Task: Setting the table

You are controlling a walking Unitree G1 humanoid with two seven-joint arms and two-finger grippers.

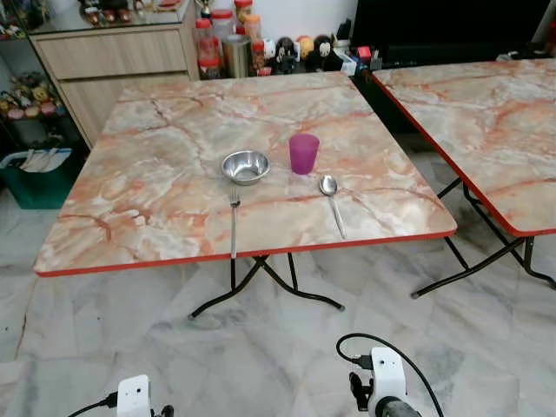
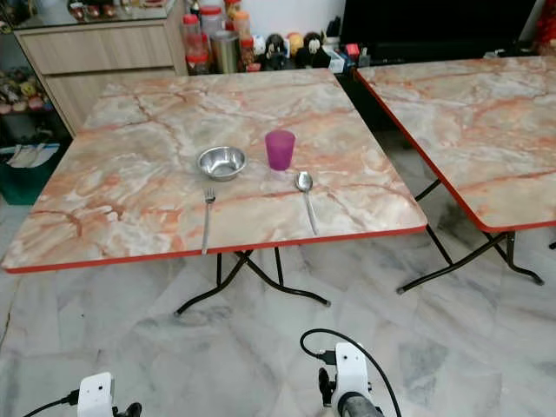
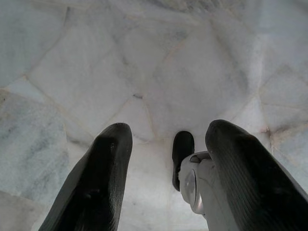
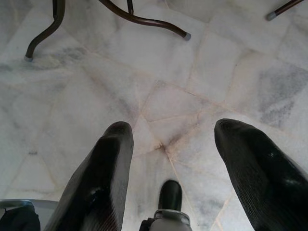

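One steel bowl [image 1: 245,166] (seemingly empty), purple cup [image 1: 303,153]

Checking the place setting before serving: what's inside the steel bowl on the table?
The steel bowl looks empty; its shiny inner surface shows nothing in it. It sits on the marble-patterned table beside the purple cup, whose inside cannot be seen from this angle.
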